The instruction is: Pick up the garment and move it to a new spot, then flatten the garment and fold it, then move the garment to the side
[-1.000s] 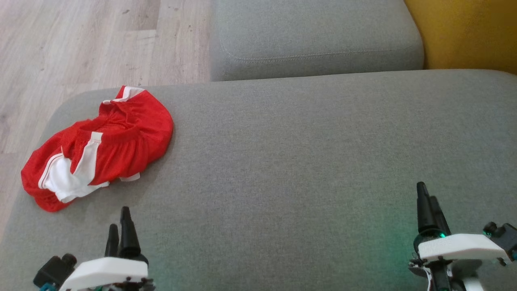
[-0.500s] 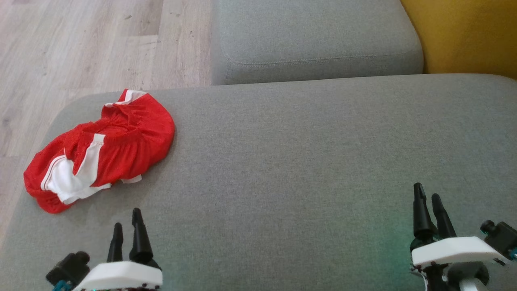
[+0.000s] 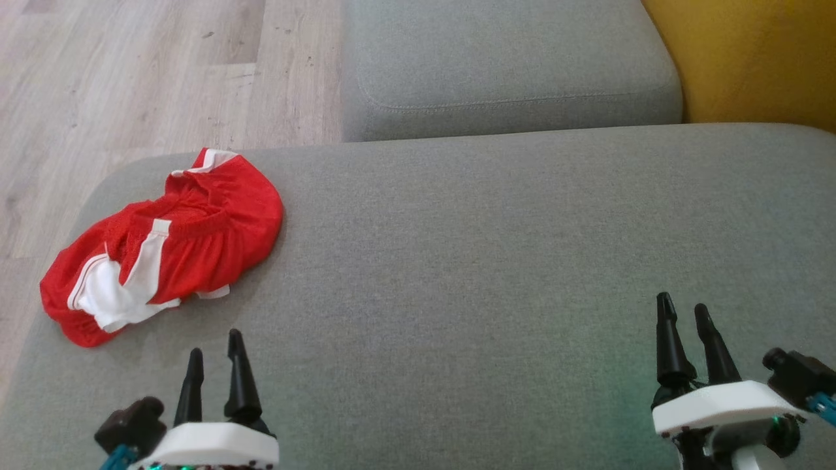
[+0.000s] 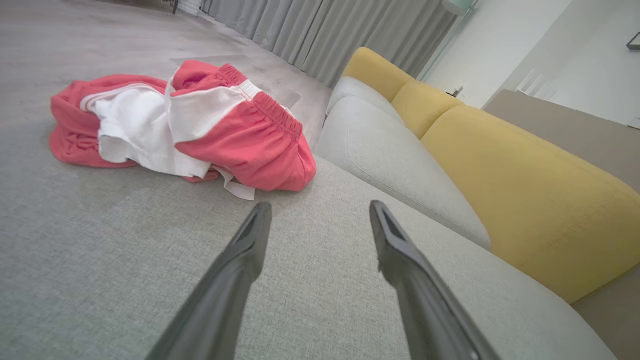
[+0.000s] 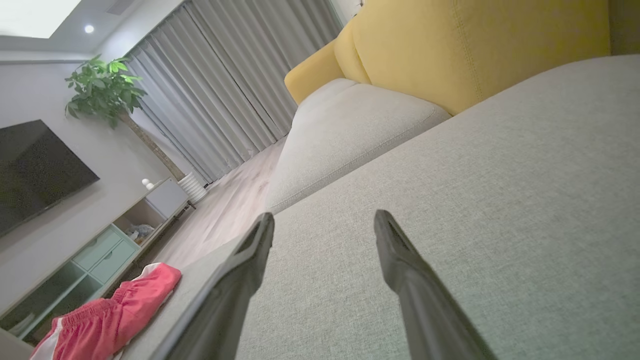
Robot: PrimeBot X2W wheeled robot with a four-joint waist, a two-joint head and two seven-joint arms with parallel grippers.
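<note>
Left gripper (image 3: pixel 214 343) at the lower left of the head view — wide open, nothing in it, just below the garment (image 3: pixel 196 228) but not touching. Right gripper (image 3: pixel 682 302) at the lower right, open and empty too, far from the cloth.

Garment up in the left part of the frame, a red and white heap on the grey sofa cushion (image 3: pixel 470 261). Very near the cushion's left edge, with the wood floor (image 3: pixel 130 78) right past it.

Could go wrong like this: a push in place of a pinch, and off the edge to the floor. Or a pinch on just one thin layer, and then a twisted lump in the air, hard to lay flat. Or too deep a dig, and sofa cloth between the fingers as well. Hard to tell if one piece or two in the heap, so maybe only half of it lifted.

Long way of the heap: from lower left up to upper right in the head view. White part at the lower-left end, round red bulge at the upper-right end, a white-edged bit poking toward the top. Too scrunched up to tell neck from hem.
</note>
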